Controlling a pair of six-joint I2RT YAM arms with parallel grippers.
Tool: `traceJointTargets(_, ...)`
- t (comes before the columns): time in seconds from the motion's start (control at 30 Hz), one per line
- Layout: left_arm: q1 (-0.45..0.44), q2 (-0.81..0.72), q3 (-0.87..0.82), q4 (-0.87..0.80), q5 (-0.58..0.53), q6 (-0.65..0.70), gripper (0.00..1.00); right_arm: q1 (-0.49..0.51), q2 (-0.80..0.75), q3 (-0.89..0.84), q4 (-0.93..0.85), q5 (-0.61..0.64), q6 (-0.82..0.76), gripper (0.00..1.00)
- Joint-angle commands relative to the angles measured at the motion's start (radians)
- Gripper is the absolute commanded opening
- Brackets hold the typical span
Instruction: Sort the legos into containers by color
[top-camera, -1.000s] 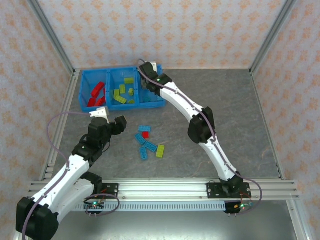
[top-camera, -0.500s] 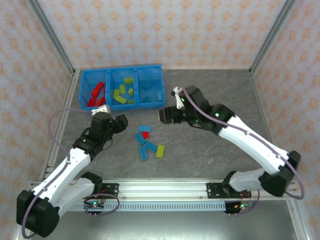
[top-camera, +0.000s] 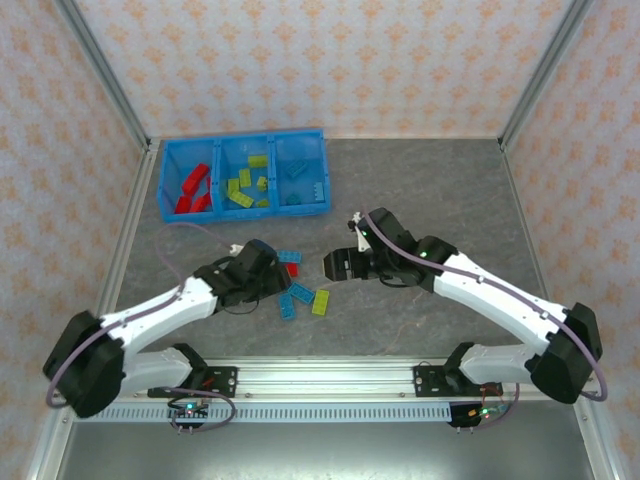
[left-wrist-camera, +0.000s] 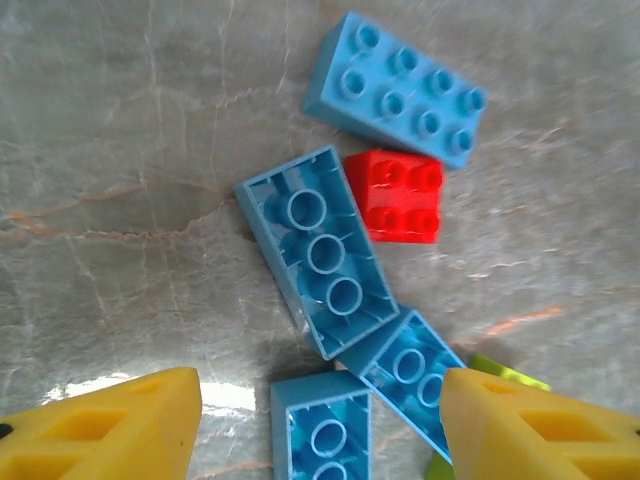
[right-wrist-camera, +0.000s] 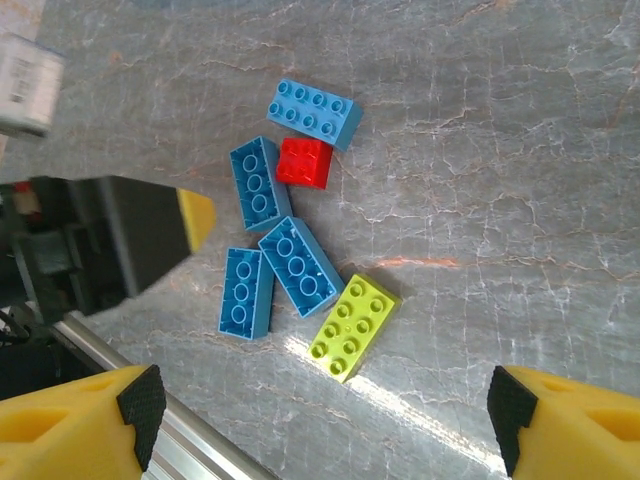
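Note:
Six loose legos lie together mid-table: a studs-up blue brick (top-camera: 289, 258), a small red one (top-camera: 291, 270), three upturned blue ones such as this blue brick (left-wrist-camera: 318, 250), and a yellow-green brick (right-wrist-camera: 353, 326). My left gripper (left-wrist-camera: 320, 432) is open low over the pile's left side, and one upturned blue brick (left-wrist-camera: 322, 436) lies between its yellow fingers (left-wrist-camera: 100, 430). My right gripper (right-wrist-camera: 320, 420) is open above the pile's right side, near the yellow-green brick (top-camera: 321, 301). The blue bin (top-camera: 245, 212) holds red, yellow-green and blue legos in its left, middle and right compartments.
The bin stands at the back left against the cage's left rail. An aluminium rail (top-camera: 330, 372) runs along the table's near edge, close below the pile. The left gripper's black body (right-wrist-camera: 150, 235) sits just left of the pile in the right wrist view.
My right arm has drawn back from the bin's right compartment to the pile's right side. The left gripper has swung right and come down over the pile.

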Motion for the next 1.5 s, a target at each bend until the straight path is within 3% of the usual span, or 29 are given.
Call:
traceJointTargets(0.0, -0.010, 0.085, 0.072, 0.029, -0.021, -0.012, 0.63, -0.002, 0.021, 0.041, 0.033, 0.012, 0.019, 0.86)
traceJointTargets(0.13, -0.010, 0.152, 0.069, 0.101, -0.028, 0.004, 0.62, -0.002, 0.027, 0.023, 0.050, 0.017, 0.043, 0.86)
traceJointTargets(0.33, -0.005, 0.223, 0.086, 0.081, -0.093, 0.015, 0.61, -0.002, 0.021, 0.006, 0.055, 0.033, 0.061, 0.86)
traceJointTargets(0.67, -0.004, 0.282, 0.054, 0.091, -0.089, 0.015, 0.55, -0.002, 0.031, 0.015, 0.052, 0.031, 0.068, 0.86)
traceJointTargets(0.97, 0.010, 0.213, -0.004, 0.031, -0.086, 0.038, 0.35, 0.016, 0.085, 0.029, 0.057, -0.029, 0.069, 0.87)
traceJointTargets(1.13, 0.011, 0.036, 0.005, -0.007, -0.073, 0.075, 0.21, 0.030, 0.121, 0.056, 0.054, -0.082, 0.056, 0.86)
traceJointTargets(1.3, 0.018, -0.066, 0.151, -0.027, -0.145, 0.170, 0.20, 0.030, 0.061, 0.044, 0.114, -0.006, 0.076, 0.88)
traceJointTargets(1.47, 0.121, 0.171, 0.459, -0.048, -0.169, 0.286, 0.20, 0.030, 0.031, 0.052, 0.109, 0.065, 0.090, 0.89)
